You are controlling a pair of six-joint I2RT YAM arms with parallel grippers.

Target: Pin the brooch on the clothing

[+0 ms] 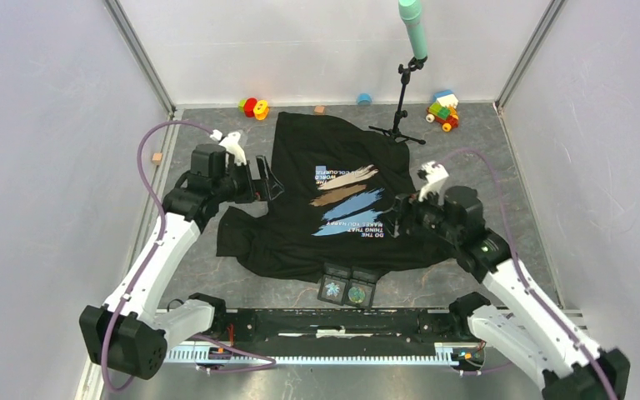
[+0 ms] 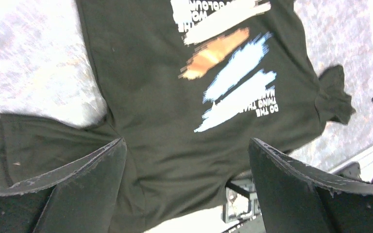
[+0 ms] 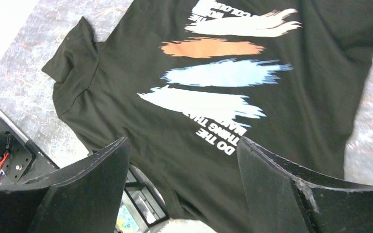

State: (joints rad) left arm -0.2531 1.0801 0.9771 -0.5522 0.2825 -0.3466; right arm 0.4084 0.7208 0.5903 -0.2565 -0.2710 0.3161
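- Top view: the black T-shirt [image 1: 300, 225] lies spread flat in the middle of the grey mottled table [image 1: 217, 279], between the two arms.
- Its chest print shows white, tan and blue brush strokes. The white lettering is upside down to this camera; the block nearer the arms reads "DO THE THING THAT", and the line after it looks like "MAKES YOU HAPPY".
- A second block past the strokes includes "WORLD"; the rest is too small to read.
- Two open black cases sit side by side at the shirt's near edge, touching or overlapping the cloth. The left one holds a pale-blue star-shaped brooch [image 1: 331, 289] and the right one a round brooch [image 1: 356, 293].
- The left gripper [image 1: 268, 179] hangs over the shirt's left edge and the right gripper [image 1: 397, 215] over its right side, beside the blue strokes.
- A microphone stand [image 1: 402, 100] and bright toys [image 1: 443, 110] stand at the back wall.
- Left wrist view: the fingers [image 2: 92, 179] are spread wide with nothing between them, above the shirt. "DO THE" and "THING" can be read here, and a case [image 2: 240, 204] shows low in the frame.
- Right wrist view: the right gripper's black fingers [image 3: 281, 184] also stand well apart and hold nothing. Between them run "DO THE", "THING THA" and "MAKE", with "COLOU" at the top edge.
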